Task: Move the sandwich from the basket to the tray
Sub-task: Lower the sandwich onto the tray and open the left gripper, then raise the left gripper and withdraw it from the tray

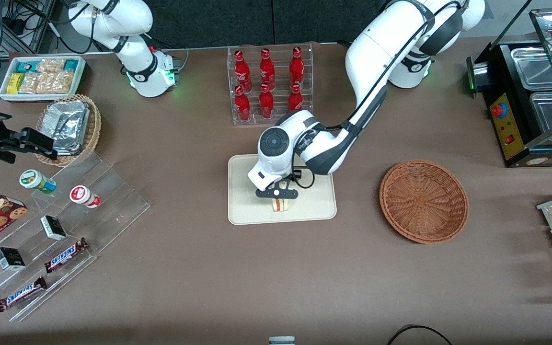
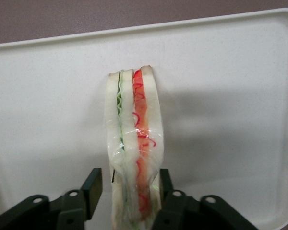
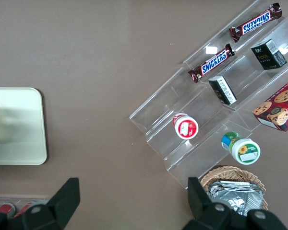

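The claw (image 2: 127, 189) stood over the tray (image 2: 230, 96), fingers slightly apart around the sandwich (image 2: 134, 143) resting there; only withdrawal seemingly remained, the basket (image 1: 423, 201) empty alongside.

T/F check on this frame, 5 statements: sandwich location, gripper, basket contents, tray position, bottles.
1. The sandwich is over the tray, not in the basket. True.
2. The gripper hangs over the basket. False: it is at the tray, with a finger on either side of the sandwich; one finger stands apart from the bread, so it looks open.
3. The basket holds a second sandwich. False: nothing shows in it.
4. The tray lies nearer to the front camera than the rack of red bottles. True.
5. The red bottles lie tipped over on the tray. False: they stand upright in their clear rack, off the tray.
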### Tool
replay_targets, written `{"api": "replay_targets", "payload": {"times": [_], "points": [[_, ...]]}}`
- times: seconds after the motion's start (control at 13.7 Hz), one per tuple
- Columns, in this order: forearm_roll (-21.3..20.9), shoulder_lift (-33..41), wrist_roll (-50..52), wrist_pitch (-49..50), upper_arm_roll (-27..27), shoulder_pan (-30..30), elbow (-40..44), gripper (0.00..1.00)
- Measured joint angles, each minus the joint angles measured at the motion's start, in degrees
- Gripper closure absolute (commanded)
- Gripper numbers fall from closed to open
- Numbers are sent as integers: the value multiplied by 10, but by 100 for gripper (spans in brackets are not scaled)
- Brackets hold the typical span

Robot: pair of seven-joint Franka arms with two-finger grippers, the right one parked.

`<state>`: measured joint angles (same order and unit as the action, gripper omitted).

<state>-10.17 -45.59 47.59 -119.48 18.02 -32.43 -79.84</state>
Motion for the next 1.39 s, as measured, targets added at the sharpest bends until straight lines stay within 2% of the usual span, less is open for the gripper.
{"api": "replay_targets", "payload": {"times": [0.37,0.66,0.88,1.1,1.39], "points": [[0,5,21,0,0,0,1,0],[0,47,67,36,-2,12,8,0],[0,89,54,79,-4,68,8,0],[2,101,2,104,-4,128,7,0],[45,140,-122,181,-4,205,8,0]]}}
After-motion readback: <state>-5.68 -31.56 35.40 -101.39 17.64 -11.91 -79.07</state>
